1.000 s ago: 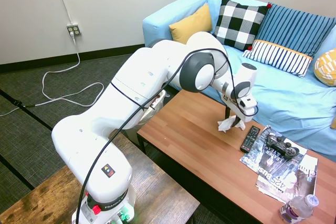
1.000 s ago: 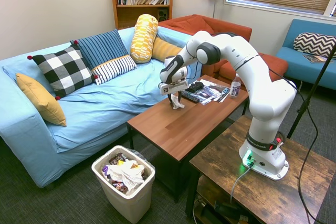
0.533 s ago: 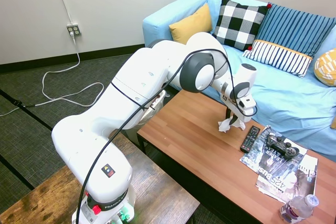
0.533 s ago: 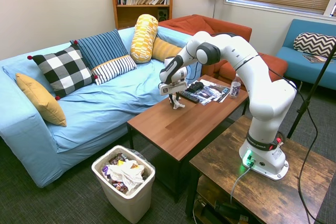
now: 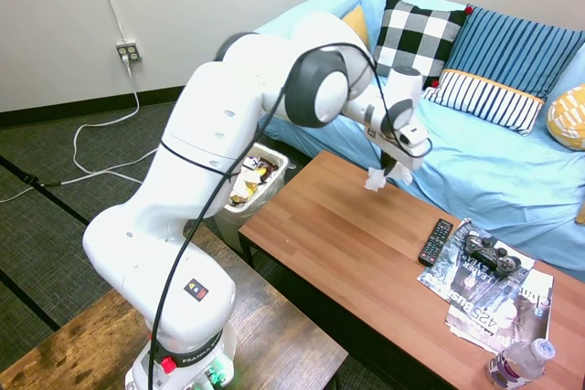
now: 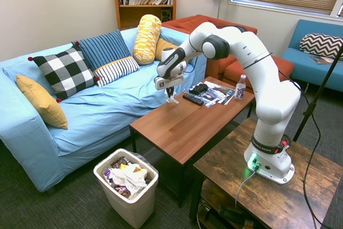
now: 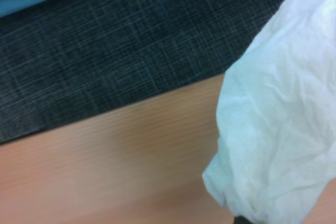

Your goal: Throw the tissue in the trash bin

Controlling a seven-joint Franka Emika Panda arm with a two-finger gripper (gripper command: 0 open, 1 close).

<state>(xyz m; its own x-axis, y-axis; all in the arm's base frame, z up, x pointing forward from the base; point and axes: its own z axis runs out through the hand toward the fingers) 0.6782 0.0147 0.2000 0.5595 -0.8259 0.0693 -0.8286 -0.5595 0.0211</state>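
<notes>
Your gripper [image 5: 382,169] has come up off the coffee table [image 5: 338,235] since half a second ago: back then the tissue [image 5: 375,179] was down near the TV remote [image 5: 435,241], and now it hangs in the air above the table's edge nearest the blue sofa [image 5: 512,166], carried further from the remote and toward the table's bin end. You can see the same lift from the other side, where the gripper [image 6: 170,94] sits higher and closer to the sofa [image 6: 96,105] than before, with the tissue [image 6: 172,99] dangling clear of the wooden top [image 6: 182,124]. The fingers are pinched narrow on the tissue's top, and the white wad droops below them. In your wrist view the tissue [image 7: 273,119] fills 1 side, crumpled and bright, with the table surface [image 7: 105,171] and dark carpet [image 7: 131,51] beyond it. The remote [image 6: 193,99], the game controller [image 5: 491,252], the magazines [image 5: 498,303] and the water bottle [image 5: 518,363] lie where they were. Now the container: the trash bin [image 6: 127,189] stands on the carpet off the table's far end, well apart from the tissue, white liner over its rim, already piled with crumpled white paper and brown wrappers. From the first camera you catch only part of the bin [image 5: 257,180] behind the arm, with the same litter showing.
</notes>
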